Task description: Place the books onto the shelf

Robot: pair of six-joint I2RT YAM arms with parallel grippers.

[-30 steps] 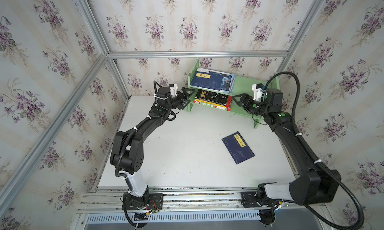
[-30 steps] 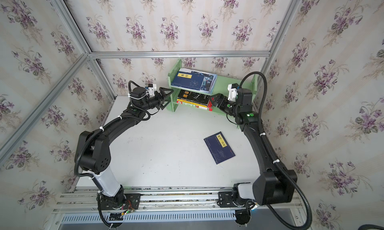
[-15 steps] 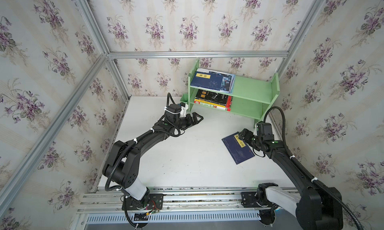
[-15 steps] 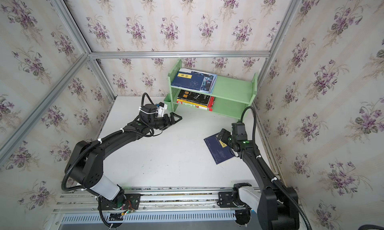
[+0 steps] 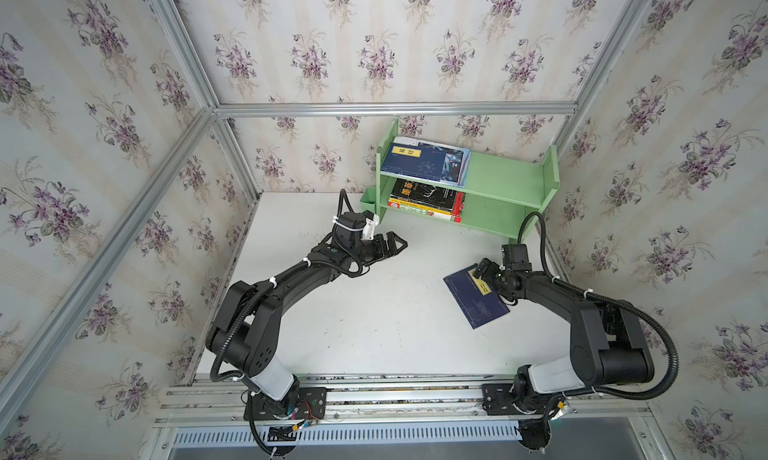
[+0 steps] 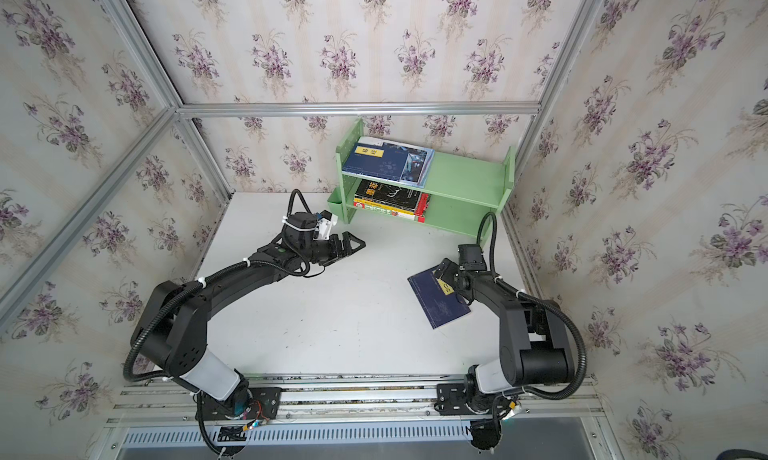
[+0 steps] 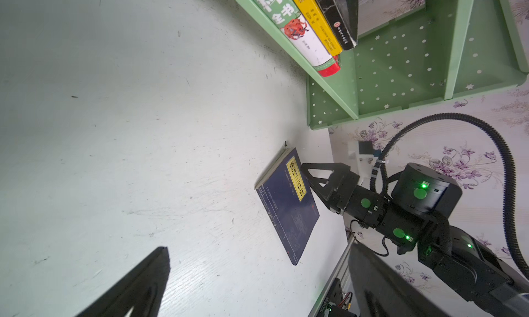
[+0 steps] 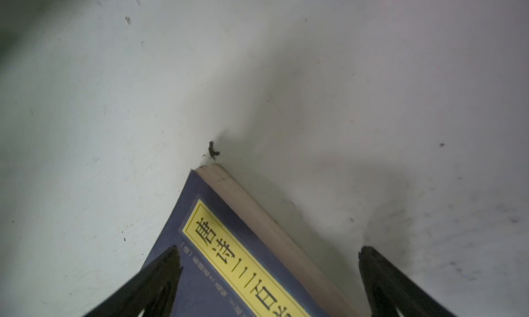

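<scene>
A navy book with a yellow label [image 5: 476, 298] [image 6: 438, 298] [image 7: 289, 212] lies flat on the white table at the right. My right gripper [image 5: 480, 276] [image 6: 444, 273] [image 8: 268, 248] is open and low over the label corner. One finger is above the cover, the other beside the page edge. The pale green shelf [image 5: 498, 175] [image 6: 461, 175] [image 7: 400, 72] stands at the back. Another navy book [image 5: 415, 160] tops a stack on its upper tier, and a black book [image 5: 424, 194] tops a stack on the lower tier. My left gripper [image 5: 400, 246] [image 6: 357, 246] [image 7: 259, 248] is open and empty, in front of the shelf's left end.
A small green cup [image 5: 368, 200] hangs on the shelf's left end. Wallpapered walls close in the table on three sides, and the right wall runs close behind the right arm. Aluminium rails [image 5: 374, 391] carrying both arm bases run along the front edge.
The right arm has come down from the shelf's right end to the navy book on the table. The left arm has drawn back from the shelf's left end towards the table's middle.
</scene>
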